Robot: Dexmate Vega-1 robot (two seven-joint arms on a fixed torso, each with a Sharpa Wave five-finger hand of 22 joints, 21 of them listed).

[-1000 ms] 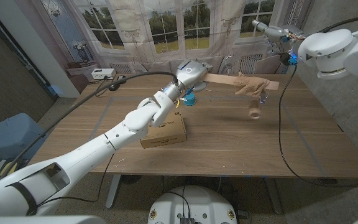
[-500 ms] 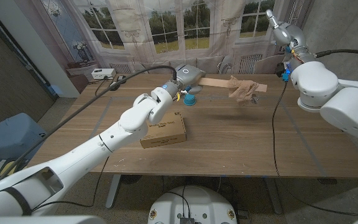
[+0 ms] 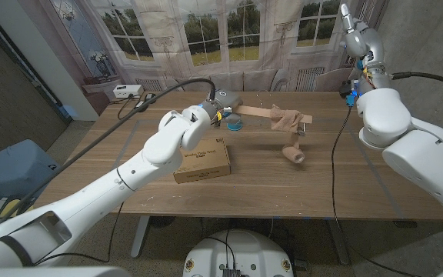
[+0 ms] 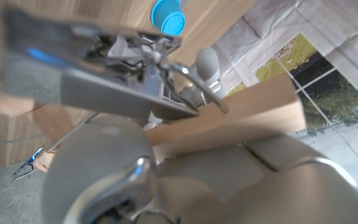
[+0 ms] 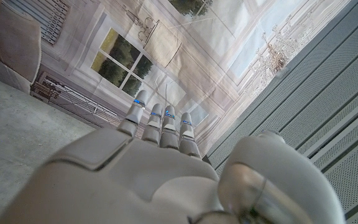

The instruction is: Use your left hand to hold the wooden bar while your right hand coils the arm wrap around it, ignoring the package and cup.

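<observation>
My left hand (image 3: 223, 104) grips one end of the wooden bar (image 3: 261, 113) and holds it level above the far side of the table. The tan arm wrap (image 3: 286, 120) is bunched around the bar near its free end. Its rolled end (image 3: 292, 153) hangs down to just above the table. In the left wrist view the bar (image 4: 241, 121) sticks out past my left hand (image 4: 135, 168). My right hand (image 3: 351, 21) is raised high at the far right, well away from the bar. Its fingers (image 5: 161, 124) are stretched out and hold nothing.
A cardboard package (image 3: 203, 160) lies on the wooden table (image 3: 298, 192) under my left forearm. A blue cup (image 3: 235, 123) stands just beyond the package, below the bar, and shows again as a blue cup (image 4: 167, 16) in the left wrist view. A cable (image 3: 337, 154) runs across the table's right side.
The bar has shifted left and lower in my left hand. The wrap's rolled end, bunched up half a second ago, hangs down again. My right hand has risen higher, away from the wrap.
</observation>
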